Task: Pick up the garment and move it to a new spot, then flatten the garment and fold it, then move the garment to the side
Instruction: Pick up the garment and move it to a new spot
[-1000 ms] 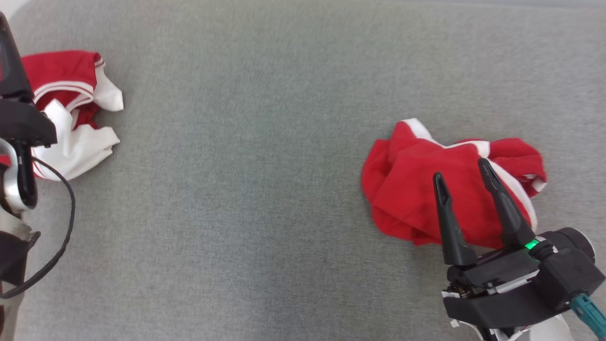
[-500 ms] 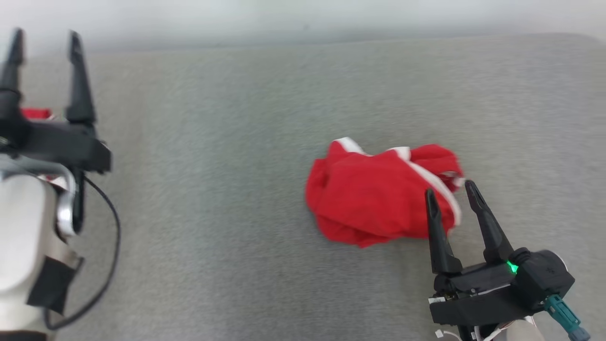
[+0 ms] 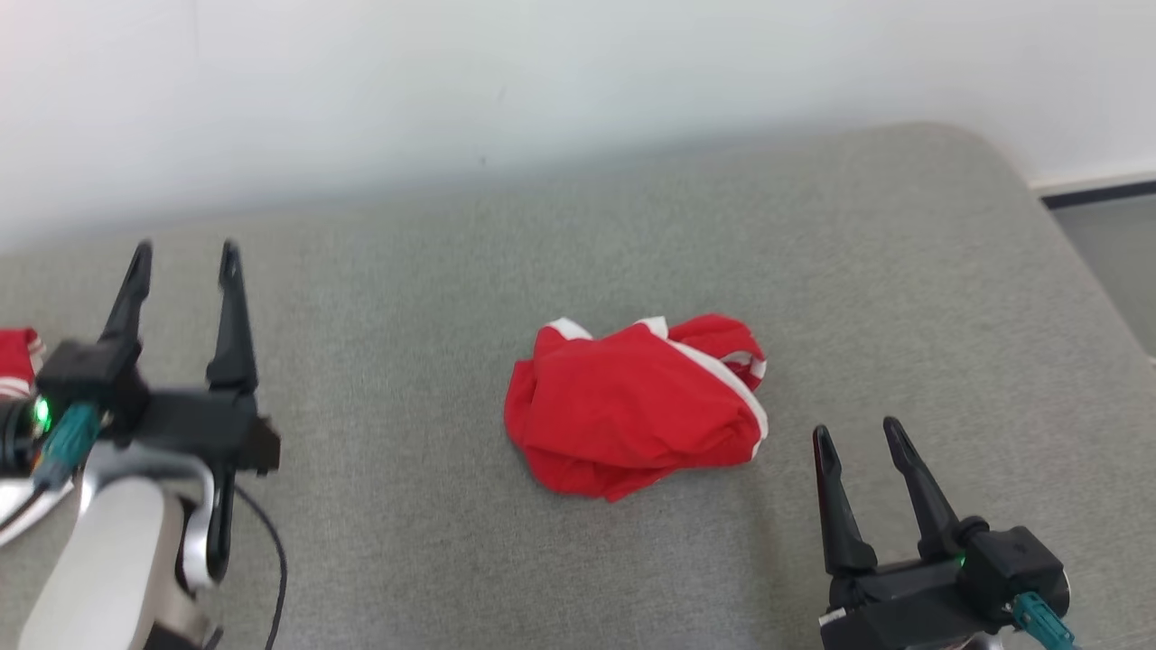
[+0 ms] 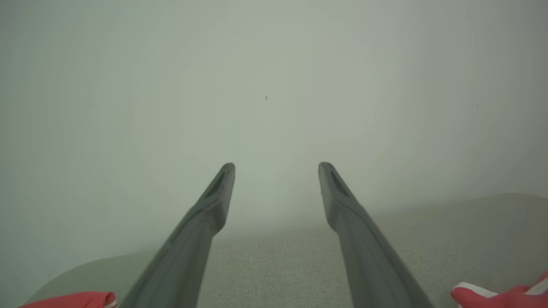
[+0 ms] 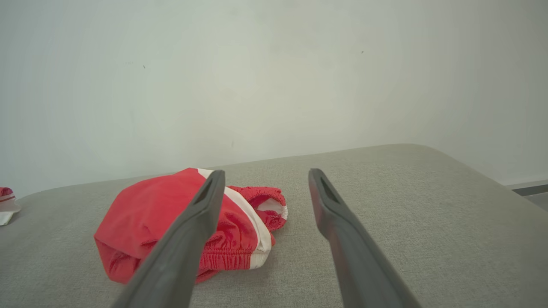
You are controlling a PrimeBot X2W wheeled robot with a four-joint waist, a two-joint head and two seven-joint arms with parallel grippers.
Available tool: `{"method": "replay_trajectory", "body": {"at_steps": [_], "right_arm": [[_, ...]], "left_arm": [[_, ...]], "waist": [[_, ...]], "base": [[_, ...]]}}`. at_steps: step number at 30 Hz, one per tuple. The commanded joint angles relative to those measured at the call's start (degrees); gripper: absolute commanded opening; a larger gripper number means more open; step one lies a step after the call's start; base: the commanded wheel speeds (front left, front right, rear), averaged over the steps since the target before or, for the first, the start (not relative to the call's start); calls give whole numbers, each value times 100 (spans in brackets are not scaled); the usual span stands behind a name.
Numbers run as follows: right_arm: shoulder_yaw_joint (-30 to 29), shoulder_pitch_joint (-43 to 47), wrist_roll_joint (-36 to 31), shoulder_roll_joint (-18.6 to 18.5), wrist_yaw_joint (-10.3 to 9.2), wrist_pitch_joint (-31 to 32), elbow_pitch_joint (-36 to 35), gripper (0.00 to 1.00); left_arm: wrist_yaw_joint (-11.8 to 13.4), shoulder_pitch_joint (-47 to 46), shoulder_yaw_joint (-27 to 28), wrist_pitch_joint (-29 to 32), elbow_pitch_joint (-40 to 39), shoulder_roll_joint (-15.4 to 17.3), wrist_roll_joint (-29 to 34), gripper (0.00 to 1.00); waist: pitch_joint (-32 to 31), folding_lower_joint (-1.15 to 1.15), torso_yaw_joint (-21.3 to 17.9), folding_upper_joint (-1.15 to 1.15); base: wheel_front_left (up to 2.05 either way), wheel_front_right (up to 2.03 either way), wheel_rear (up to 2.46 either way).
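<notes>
the garment [image 3: 632, 406] is a red piece with white trim [image 3: 718, 375], lying crumpled in a loose heap near the middle of the grey fabric-covered surface [image 3: 406, 316], with nothing touching it. in the right wrist view a gathered elastic edge [image 5: 227, 252] shows along its near side, bunched and partly tucked under. it looks thin, soft and light, so it should lift with almost no effort, but it will probably sag, unroll and trail once raised, and it won't keep any shape on its own. the grey cloth beneath looks slightly grippy, so a low drag would likely catch. the best hold is probably the elastic edge or the trimmed seam, where the layers are thicker and a pinch is less likely to take only one ply or slip off.

the right end effector [image 3: 856, 427] sits to the right of the heap and nearer the robot. its two dark fingers are spread wide with nothing between them, close to the garment but apart from it. the left end effector [image 3: 184, 248] is well apart to the left, fingers likewise spread and empty, pointing toward the pale wall [image 3: 542, 90]. a second red-and-white garment [image 3: 16, 361] peeks in at the far left edge of the head view, beyond the left arm. by my reading the pick-up has not yet begun.
</notes>
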Motion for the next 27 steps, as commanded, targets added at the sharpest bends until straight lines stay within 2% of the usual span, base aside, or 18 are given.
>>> {"method": "replay_trajectory", "body": {"at_steps": [1,7,12,17,27], "right_arm": [[-38,81,-25,29,-13,-32,57,100],[-120,217,-59,51,-13,-33,200,100],[-107,275,-8,59,-13,-35,277,100],[-77,318,41,58,-13,-34,362,100],[-64,433,73,64,-13,-35,462,100]], "left_arm": [[56,233,101,-18,-111,-14,10,100],[141,1006,422,-19,-556,-24,170,100],[67,1705,555,-20,-994,-184,428,100],[-144,2190,582,-20,-1324,-272,649,100],[-168,3016,1057,-20,-1759,-519,946,100]], "waist": [[-305,1,-142,0],[-495,1,-42,0],[-592,1,126,0],[-669,1,249,0],[-784,1,365,0]], "base": [[0,0,0],[0,0,0],[0,0,0],[0,0,0],[0,0,0]]}}
